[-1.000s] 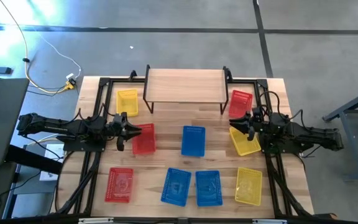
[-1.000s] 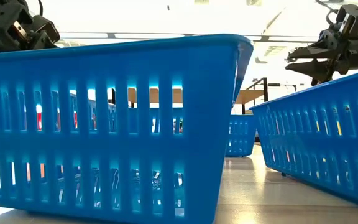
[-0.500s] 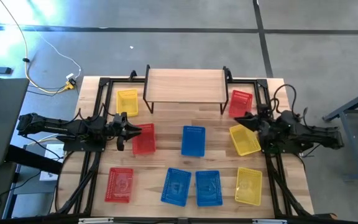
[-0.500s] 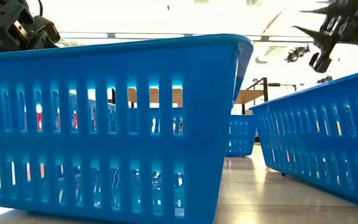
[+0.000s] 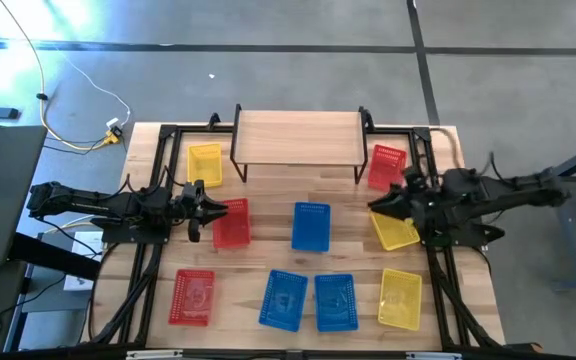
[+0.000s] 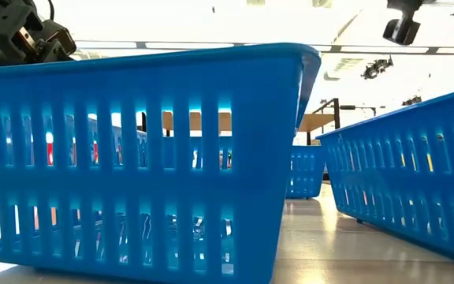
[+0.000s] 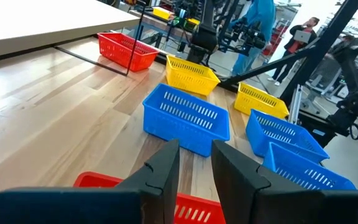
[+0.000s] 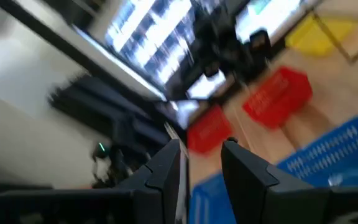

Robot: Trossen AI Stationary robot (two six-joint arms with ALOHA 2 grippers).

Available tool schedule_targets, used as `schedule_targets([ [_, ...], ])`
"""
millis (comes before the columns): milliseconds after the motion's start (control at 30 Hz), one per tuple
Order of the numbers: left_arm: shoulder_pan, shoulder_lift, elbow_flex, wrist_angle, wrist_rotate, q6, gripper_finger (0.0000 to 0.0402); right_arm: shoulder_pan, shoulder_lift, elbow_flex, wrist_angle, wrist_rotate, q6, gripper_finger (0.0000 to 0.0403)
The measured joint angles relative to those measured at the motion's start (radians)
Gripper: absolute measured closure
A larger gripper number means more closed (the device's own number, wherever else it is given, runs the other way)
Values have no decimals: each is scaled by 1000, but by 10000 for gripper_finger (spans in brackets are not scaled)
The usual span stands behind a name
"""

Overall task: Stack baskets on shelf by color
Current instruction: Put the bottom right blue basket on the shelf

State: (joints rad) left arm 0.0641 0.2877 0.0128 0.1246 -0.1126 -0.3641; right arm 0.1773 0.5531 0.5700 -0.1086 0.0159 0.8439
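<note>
The shelf [image 5: 298, 138], a light plank on black legs, stands at the table's far edge with nothing on it. Nine mesh baskets lie on the table. My left gripper [image 5: 213, 207] [image 7: 196, 158] hovers, narrowly open, over the left rim of a red basket [image 5: 231, 222] [image 7: 191, 208]. My right gripper [image 5: 383, 203] [image 8: 201, 155], also narrowly open, hangs high above the far-left corner of a yellow basket [image 5: 396, 226], near a red basket [image 5: 387, 167]. In the low view the left gripper shows at the top left and only a piece of the right gripper [image 6: 401, 27] at the top right.
A yellow basket [image 5: 205, 163] sits left of the shelf and a blue basket [image 5: 311, 226] at mid-table. Along the near edge are a red basket [image 5: 192, 297], two blue baskets [image 5: 283, 299] [image 5: 334, 302] and a yellow one [image 5: 400, 298]. People stand beyond the table [image 7: 303, 37].
My right gripper has risen, climbing toward the top of the low view, and has tipped so its wrist camera looks upward across the table; its forearm has swung toward the far edge. No basket has moved.
</note>
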Motion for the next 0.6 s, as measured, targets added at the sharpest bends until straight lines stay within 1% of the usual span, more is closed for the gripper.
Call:
schedule_targets([
  [100,0,0,0,0,0,0,316,57,121,99,-91,18,-13,299],
  [267,0,0,0,0,0,-1,316,147,296,264,-167,88,-19,299],
  [367,0,0,0,0,0,-2,316,193,387,369,-226,120,-48,299],
  [500,0,0,0,0,0,-2,316,240,499,498,-359,154,-58,299],
  [600,0,0,0,0,0,-2,316,278,576,573,-424,175,-59,299],
])
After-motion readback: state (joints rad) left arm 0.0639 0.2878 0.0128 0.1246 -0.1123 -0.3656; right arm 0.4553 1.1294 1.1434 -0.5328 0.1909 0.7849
